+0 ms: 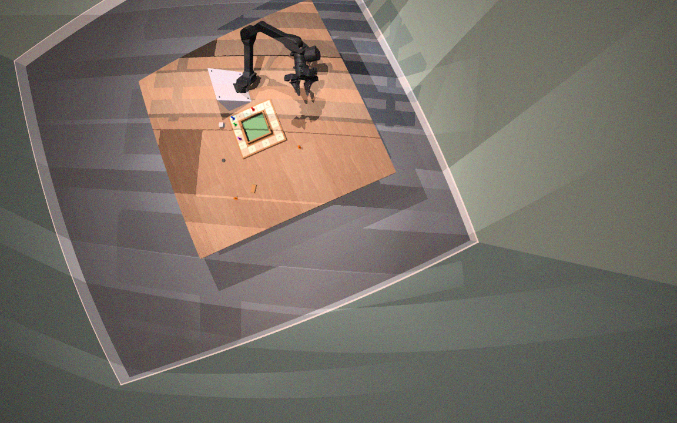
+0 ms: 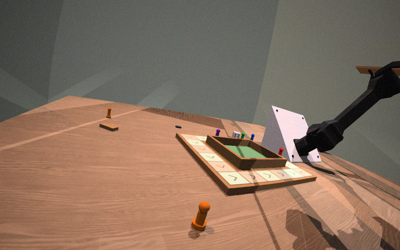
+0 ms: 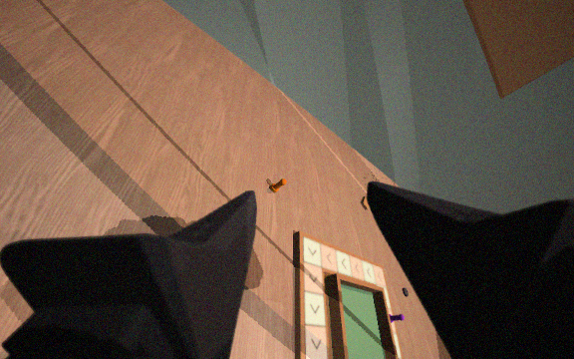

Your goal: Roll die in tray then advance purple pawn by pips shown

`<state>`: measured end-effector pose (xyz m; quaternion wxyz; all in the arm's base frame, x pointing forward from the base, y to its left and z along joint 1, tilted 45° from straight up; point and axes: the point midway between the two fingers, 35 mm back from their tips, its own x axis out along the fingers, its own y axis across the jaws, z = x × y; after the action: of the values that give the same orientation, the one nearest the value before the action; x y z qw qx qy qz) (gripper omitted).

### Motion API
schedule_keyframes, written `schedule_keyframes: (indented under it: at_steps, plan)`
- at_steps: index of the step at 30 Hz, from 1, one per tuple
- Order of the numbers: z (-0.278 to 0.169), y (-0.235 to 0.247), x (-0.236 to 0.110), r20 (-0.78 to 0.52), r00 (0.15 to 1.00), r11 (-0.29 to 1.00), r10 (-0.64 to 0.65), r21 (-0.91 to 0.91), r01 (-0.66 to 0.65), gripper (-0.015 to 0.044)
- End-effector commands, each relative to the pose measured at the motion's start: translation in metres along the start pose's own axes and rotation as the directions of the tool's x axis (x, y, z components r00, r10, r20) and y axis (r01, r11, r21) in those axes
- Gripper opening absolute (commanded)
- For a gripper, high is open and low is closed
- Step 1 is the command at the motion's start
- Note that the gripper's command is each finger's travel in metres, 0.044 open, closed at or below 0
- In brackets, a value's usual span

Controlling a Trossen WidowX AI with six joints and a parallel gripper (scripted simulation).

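The white die [image 1: 220, 124] [image 2: 235, 134] lies on the table just outside the board, beyond its far edge in the exterior view. Several pips show on its side; its top count is not readable. The purple pawn [image 1: 239, 138] [image 2: 217, 132] [image 3: 397, 317] stands on the board [image 1: 265, 142] [image 2: 210, 157] [image 3: 315, 309]. The green-floored tray [image 1: 260, 138] [image 2: 263, 163] [image 3: 333, 309] at the board's centre holds nothing visible. My gripper [image 1: 302, 95] [image 3: 311, 194] is open and empty, raised over the table to the right of the board in the top view. Its fingers are outside the exterior view.
Green [image 1: 235, 124] [image 2: 242, 135], blue [image 1: 233, 118] [image 2: 252, 136] and red [image 1: 252, 109] [image 2: 280, 151] pawns stand on the board. A white slanted panel [image 1: 225, 86] [image 2: 283, 136] stands by the arm base. Elsewhere are two orange pawns, a wooden block [image 1: 253, 188] [image 2: 108, 126] and a dark disc [image 1: 223, 160] [image 2: 178, 126].
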<state>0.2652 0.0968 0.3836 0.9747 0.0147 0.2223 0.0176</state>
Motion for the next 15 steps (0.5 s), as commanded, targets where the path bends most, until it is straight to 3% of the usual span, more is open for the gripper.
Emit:
schedule_keyframes:
  at_steps: [1,8,15]
  plan:
    - [-0.030,-0.027,0.061,-0.184,0.976,0.989,-0.117,-0.106,0.099,0.0275]
    - [-0.088,-0.089,0.132,-0.457,0.861,0.969,-0.221,-0.199,0.143,0.0275]
    - [-0.159,-0.164,0.170,-0.694,0.688,0.977,-0.210,-0.175,0.121,0.0275]
